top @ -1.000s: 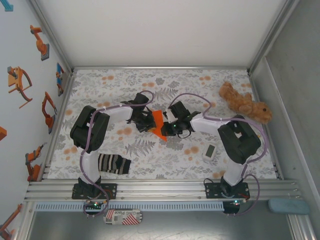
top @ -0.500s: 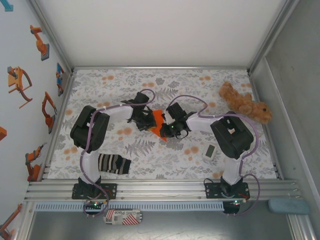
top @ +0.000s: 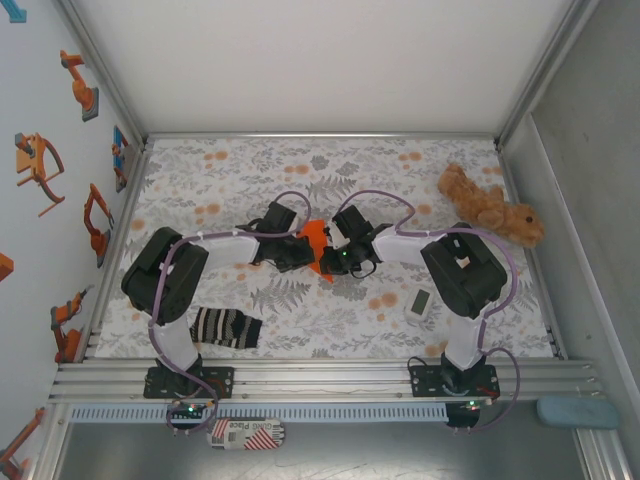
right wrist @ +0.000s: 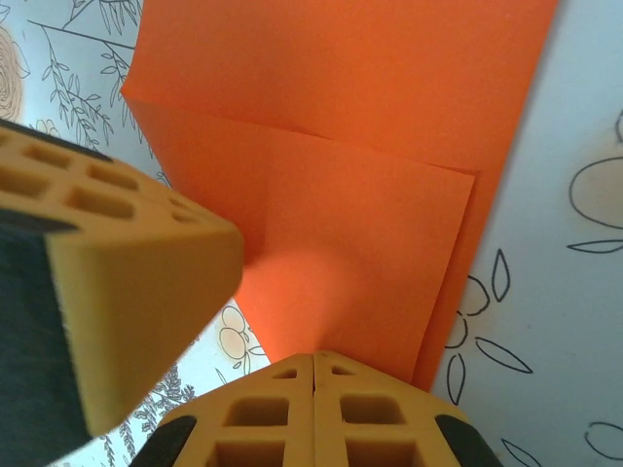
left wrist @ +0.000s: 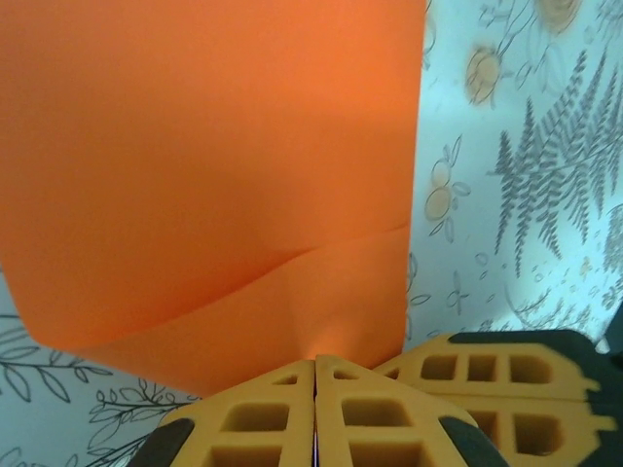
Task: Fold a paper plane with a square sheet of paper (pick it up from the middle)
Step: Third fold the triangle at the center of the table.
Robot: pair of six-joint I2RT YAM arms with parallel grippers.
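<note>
I find the orange paper sheet (top: pixel 314 238) folded, at the middle of the floral tabletop (top: pixel 230 170). The left gripper (left wrist: pixel 314 365) and right gripper (right wrist: pixel 313 358) each clench its edge. The wrist views resolve a crease and overlapping layers, too small to make out overhead.

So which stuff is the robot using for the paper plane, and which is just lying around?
For the job: the orange paper, pinched by the left gripper and the right gripper.
Just lying about: the striped sock, the brown plush toy, the small white gadget.
</note>
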